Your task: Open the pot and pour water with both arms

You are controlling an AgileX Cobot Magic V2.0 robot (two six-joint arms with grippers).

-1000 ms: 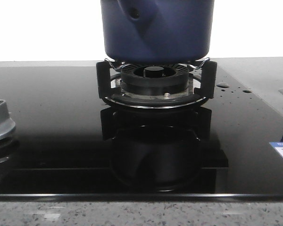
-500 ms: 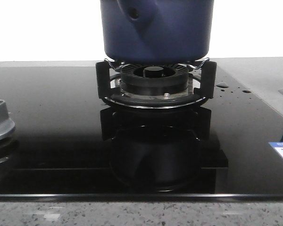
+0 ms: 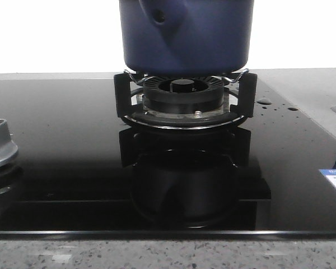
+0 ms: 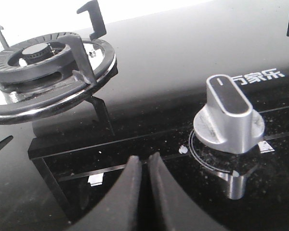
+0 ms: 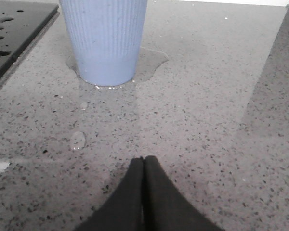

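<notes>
Glossy black glass hob (image 3: pixel 56 157), speckled stone counter (image 5: pixel 207 120). Matte navy round pot (image 3: pixel 186 36) seated on black ringed burner (image 3: pixel 185 101); ribbed pale-blue cup (image 5: pixel 105 41) in puddle; brushed-metal knob (image 4: pixel 229 115). Left claw (image 4: pixel 145 166) and right claw (image 5: pixel 144 166) pressed closed, empty.

front: low, close, facing the burner (image 3: pixel 182 92)
left wrist: near knob (image 4: pixel 227 114), burner behind
right wrist: low over counter (image 5: pixel 207 120), away from burner
</notes>
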